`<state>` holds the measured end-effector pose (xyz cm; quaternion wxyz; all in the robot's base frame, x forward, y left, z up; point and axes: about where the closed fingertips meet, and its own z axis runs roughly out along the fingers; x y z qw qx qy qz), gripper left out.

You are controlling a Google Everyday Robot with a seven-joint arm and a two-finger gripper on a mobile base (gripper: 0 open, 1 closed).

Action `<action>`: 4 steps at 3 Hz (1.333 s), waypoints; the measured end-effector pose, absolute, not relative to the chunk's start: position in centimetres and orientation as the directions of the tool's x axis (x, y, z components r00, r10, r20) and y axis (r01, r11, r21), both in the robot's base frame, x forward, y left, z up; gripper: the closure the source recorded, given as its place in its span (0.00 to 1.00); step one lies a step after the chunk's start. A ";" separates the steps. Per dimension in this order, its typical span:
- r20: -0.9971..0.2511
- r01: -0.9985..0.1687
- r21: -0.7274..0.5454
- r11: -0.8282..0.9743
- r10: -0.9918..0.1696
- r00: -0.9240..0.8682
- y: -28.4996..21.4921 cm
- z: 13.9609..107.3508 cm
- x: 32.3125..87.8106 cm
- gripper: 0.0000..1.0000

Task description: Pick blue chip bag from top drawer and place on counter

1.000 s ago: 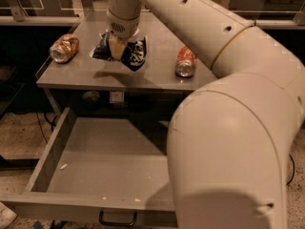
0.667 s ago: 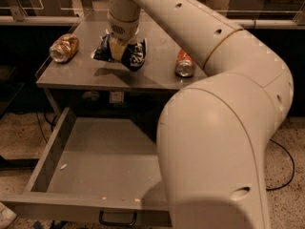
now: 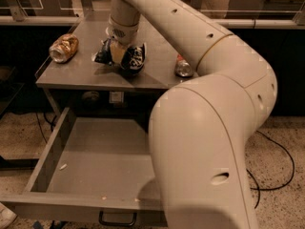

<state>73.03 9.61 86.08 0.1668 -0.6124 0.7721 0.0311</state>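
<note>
The blue chip bag point(image 3: 132, 57) is crumpled at the middle of the counter point(image 3: 78, 73). My gripper point(image 3: 116, 53) comes down from above and is shut on the bag's middle, holding it at or just above the counter top; a shadow lies under it. The top drawer point(image 3: 95, 161) is pulled fully open below the counter and holds nothing but a few crumbs. Its dark handle point(image 3: 116, 218) shows at the bottom edge. My arm fills the right half of the view.
A crushed gold-brown can point(image 3: 64, 46) lies on the counter's left end. A red soda can point(image 3: 183, 67) lies on its side at the right, next to my arm. Black cables point(image 3: 281, 161) run over the speckled floor on the right.
The gripper and bag have sunk slightly towards the counter top. The near part of my arm has swung left, covering more of the drawer.
</note>
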 end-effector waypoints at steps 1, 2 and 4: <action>-0.296 -0.956 -0.156 0.248 -0.935 -0.194 9.6 86.1 73.0 0.82; -0.296 -0.956 -0.156 0.248 -0.935 -0.194 9.6 86.1 73.0 0.58; -0.296 -0.956 -0.156 0.248 -0.935 -0.194 9.6 86.1 73.0 0.04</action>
